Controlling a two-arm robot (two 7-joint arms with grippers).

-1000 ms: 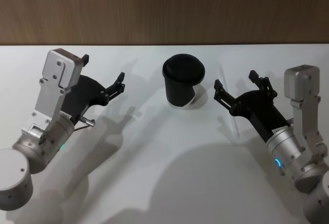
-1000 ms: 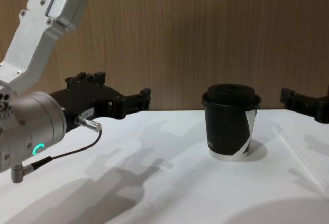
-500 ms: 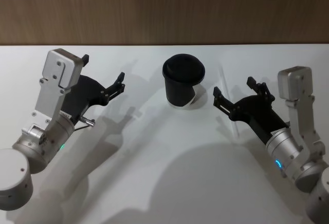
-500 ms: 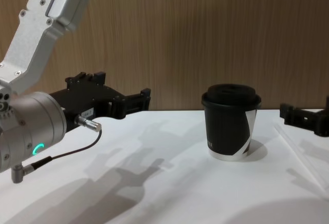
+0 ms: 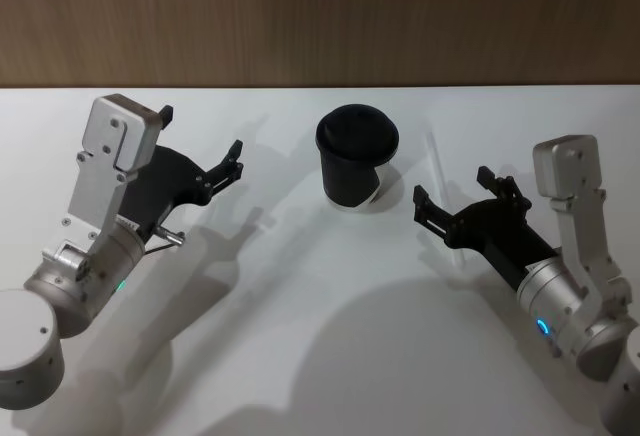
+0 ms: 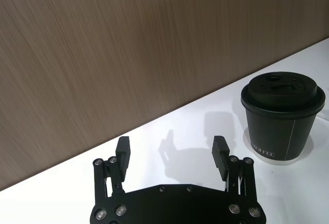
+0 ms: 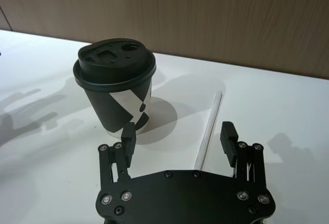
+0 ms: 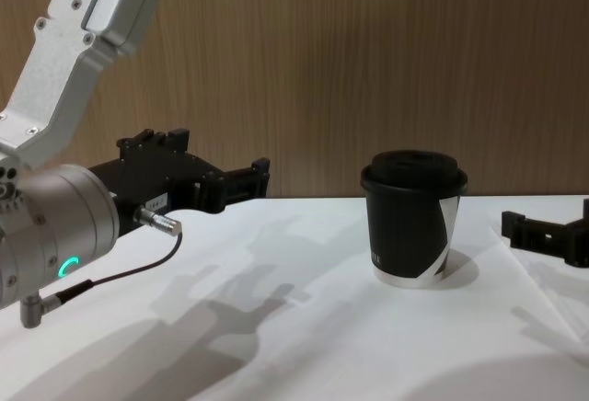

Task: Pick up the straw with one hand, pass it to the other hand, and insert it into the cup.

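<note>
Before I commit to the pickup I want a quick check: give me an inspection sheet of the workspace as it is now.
Surface: white table, shadowed by the arms.
Job's things: cup upright, lid on; straw flat on the table to the cup's right, apart from it, not held.
Clutter: nothing seen.
Grippers: right gripper open, low over the straw, which runs between its fingers in the right wrist view; left gripper open and empty, left of the cup.
Cables: thin cable loops from a plug behind the left gripper.
Surroundings: wood-panelled wall behind the table.
</note>
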